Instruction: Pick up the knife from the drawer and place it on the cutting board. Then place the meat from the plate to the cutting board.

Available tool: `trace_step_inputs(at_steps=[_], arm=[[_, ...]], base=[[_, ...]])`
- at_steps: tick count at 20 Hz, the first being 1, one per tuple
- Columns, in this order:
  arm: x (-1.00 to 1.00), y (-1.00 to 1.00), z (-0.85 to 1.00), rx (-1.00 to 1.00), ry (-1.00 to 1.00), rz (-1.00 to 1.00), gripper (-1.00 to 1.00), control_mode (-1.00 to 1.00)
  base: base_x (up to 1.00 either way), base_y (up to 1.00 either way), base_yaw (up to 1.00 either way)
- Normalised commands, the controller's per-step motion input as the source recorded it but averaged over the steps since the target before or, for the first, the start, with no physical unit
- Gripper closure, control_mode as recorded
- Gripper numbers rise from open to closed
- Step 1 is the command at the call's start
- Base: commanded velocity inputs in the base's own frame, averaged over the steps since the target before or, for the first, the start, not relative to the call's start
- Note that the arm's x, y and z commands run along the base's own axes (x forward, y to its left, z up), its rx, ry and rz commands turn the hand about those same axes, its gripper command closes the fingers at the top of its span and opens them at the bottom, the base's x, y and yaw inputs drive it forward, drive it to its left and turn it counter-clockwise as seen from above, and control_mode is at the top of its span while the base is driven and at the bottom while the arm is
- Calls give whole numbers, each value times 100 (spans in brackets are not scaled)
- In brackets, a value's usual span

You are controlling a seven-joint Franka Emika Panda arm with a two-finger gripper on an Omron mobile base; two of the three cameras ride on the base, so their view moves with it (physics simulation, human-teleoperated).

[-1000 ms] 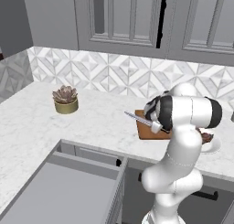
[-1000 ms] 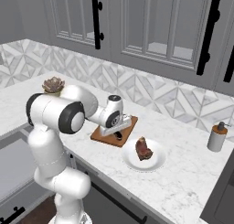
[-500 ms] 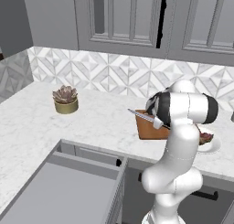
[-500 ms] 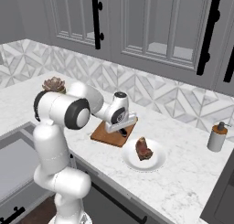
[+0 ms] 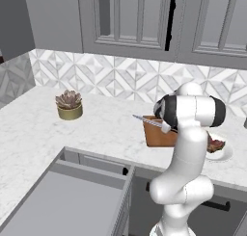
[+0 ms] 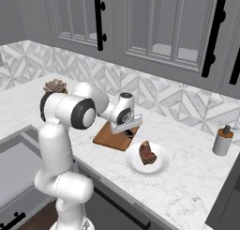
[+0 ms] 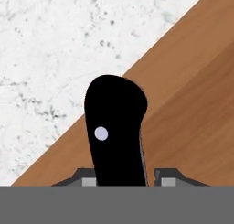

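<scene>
- Right now the pincer sits low over the cutting board, and the black handle of the knife rises between its two finger tips.
- Whether the jaws clamp that handle or stand just clear of it, I cannot tell; a small gap seems to show only on the right side of the handle in the hand view, yet the tips are nearly hidden at the bottom edge.
- From the left base view the knife's silver blade sticks out at a slant past the board's left edge, tip pointing toward the plant, with the handle end lost behind the arm's wrist.
- From the right base view the pincer is pressed close to the reddish-brown cutting board; I cannot make out whether the knife touches the wood.
- Just to the right of the board lies a white plate with the piece of meat on it, apart from the board.
- At the lower left of the left base view the grey drawer stands pulled open, its flat inside bare.
- Farther left on the marble counter stands a small potted succulent, well apart from the board.
- Near the counter's right end a soap dispenser stands by the patterned wall tiles.
</scene>
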Motion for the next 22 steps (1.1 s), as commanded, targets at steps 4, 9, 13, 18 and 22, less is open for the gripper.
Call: trace_step_inputs(at_steps=[4, 9, 13, 18, 22], arm=[[0, -10, -6, 0, 0, -3, -100, -100], [-9, 3, 2, 0, -3, -5, -100, -100], [-33, 2, 21, 0, -10, -2, -100, -100], [-42, 23, 35, 0, -11, 0, -100, -100], [-51, 48, 33, 0, -9, 4, -100, -100]], base=[[0, 0, 0], [0, 0, 0], [0, 0, 0], [0, 0, 0], [0, 0, 0]])
